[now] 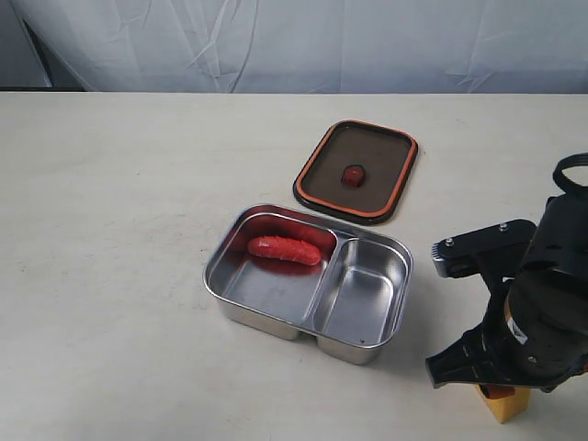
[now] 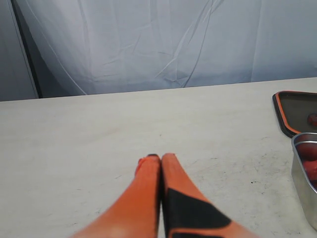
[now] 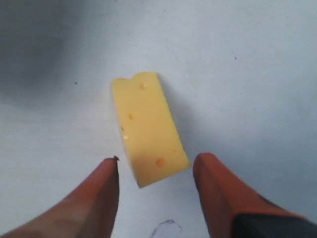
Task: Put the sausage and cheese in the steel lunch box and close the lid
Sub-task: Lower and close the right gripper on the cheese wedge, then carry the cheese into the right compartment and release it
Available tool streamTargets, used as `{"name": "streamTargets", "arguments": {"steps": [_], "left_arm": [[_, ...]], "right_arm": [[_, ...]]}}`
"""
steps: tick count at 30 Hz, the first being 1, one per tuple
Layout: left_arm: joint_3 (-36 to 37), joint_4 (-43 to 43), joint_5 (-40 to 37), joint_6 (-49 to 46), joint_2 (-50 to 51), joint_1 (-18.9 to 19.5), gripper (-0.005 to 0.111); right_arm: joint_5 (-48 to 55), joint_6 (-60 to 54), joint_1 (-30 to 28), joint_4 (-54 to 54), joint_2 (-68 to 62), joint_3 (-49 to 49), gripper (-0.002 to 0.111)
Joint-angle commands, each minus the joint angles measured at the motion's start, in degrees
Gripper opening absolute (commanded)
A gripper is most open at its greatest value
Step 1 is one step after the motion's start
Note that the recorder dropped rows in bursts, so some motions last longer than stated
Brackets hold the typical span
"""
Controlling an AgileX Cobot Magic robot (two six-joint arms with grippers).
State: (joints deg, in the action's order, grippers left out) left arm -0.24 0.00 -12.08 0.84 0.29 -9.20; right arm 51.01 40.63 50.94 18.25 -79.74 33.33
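Observation:
The red sausage (image 1: 283, 249) lies in the larger compartment of the steel lunch box (image 1: 260, 315), whose smaller compartment holds nothing. The dark lid (image 1: 356, 172) with its orange rim lies flat on the table just behind the box. The yellow cheese (image 3: 146, 126) lies on the table at the front right, mostly hidden under the right arm in the exterior view (image 1: 506, 403). My right gripper (image 3: 156, 159) hangs over it, open, with one finger on each side of the cheese's near end and a gap on both sides. My left gripper (image 2: 160, 157) is shut on nothing, high over bare table.
A white cloth backdrop (image 1: 294, 41) hangs behind the table's far edge. In the left wrist view the lid (image 2: 297, 111) and the lunch box rim (image 2: 303, 171) show off to one side of the gripper.

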Motion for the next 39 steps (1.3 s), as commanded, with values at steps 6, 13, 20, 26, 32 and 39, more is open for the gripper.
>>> {"name": "streamTargets", "arguments": {"steps": [6, 13, 20, 26, 32, 39], "left_arm": [[0.2, 0.0, 0.5, 0.0, -0.3, 0.1, 0.0], [0.2, 0.0, 0.5, 0.0, -0.3, 0.1, 0.0], [0.2, 0.0, 0.5, 0.0, -0.3, 0.1, 0.0], [0.2, 0.0, 0.5, 0.0, -0.3, 0.1, 0.0], [0.2, 0.0, 0.5, 0.0, -0.3, 0.1, 0.0], [0.2, 0.0, 0.5, 0.0, -0.3, 0.1, 0.0]], "right_arm": [[-0.1, -0.2, -0.3, 0.6, -0.2, 0.0, 0.049], [-0.2, -0.2, -0.3, 0.8, -3.2, 0.0, 0.049], [-2.2, -0.2, -0.3, 1.8, -4.2, 0.0, 0.049], [-2.7, -0.2, -0.3, 2.4, -6.1, 0.0, 0.049], [-3.4, -0.2, -0.3, 2.2, -6.9, 0.0, 0.049], [-7.4, -0.8, -0.3, -1.4, -6.9, -2.7, 0.049]]}}
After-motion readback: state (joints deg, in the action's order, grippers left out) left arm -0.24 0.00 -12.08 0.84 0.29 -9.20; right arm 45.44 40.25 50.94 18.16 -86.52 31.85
